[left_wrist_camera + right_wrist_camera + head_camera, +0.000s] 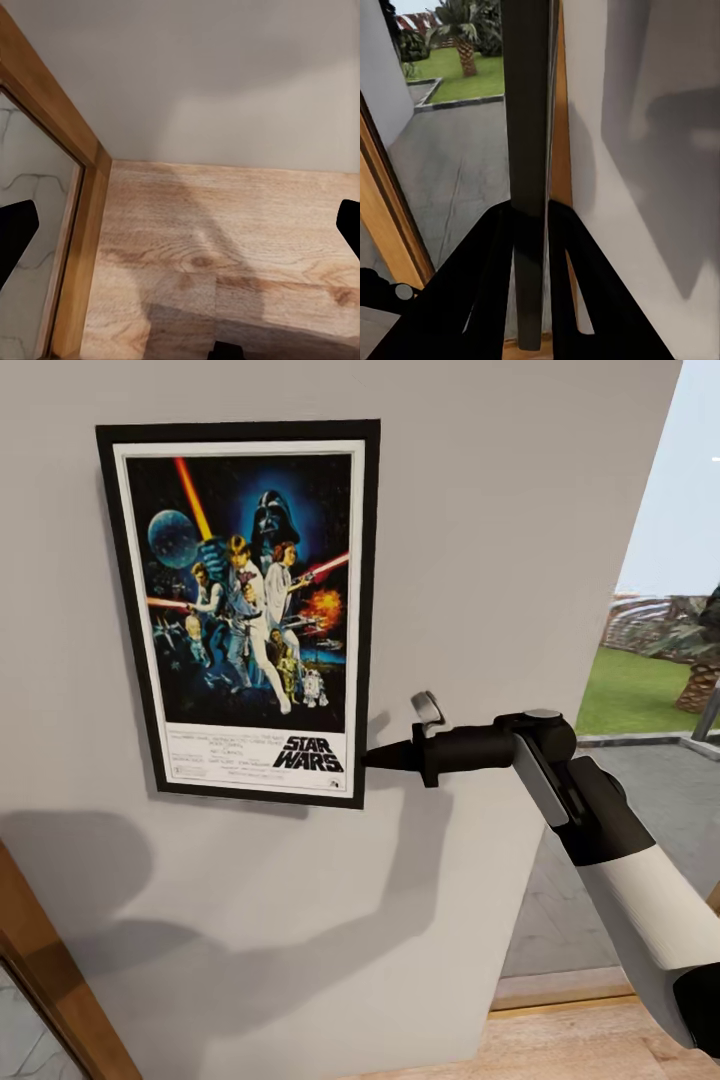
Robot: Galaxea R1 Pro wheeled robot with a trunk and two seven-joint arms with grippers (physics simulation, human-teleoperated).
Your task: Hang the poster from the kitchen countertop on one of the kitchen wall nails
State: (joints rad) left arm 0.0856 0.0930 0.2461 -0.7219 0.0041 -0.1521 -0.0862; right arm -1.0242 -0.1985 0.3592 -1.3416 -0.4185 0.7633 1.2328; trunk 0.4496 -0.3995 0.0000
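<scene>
The poster (245,600), black-framed with a white border and the "STAR WARS" title at its bottom, is held upright just off the grey wall (480,540). My right gripper (372,758) is shut on the frame's right edge near the lower corner. In the right wrist view the dark frame edge (529,112) runs straight out from between the closed fingers of that gripper (531,217). My left gripper (180,229) hangs open over the wood floor, one finger (15,232) at each side of its wrist view. No nail is visible and the kitchen countertop is out of view.
A wooden door frame (50,980) with a pale marbled panel stands at the lower left. The wall ends at a corner on the right, beyond which are a paved patio (660,800), lawn and a palm. Wood floor (560,1050) lies below.
</scene>
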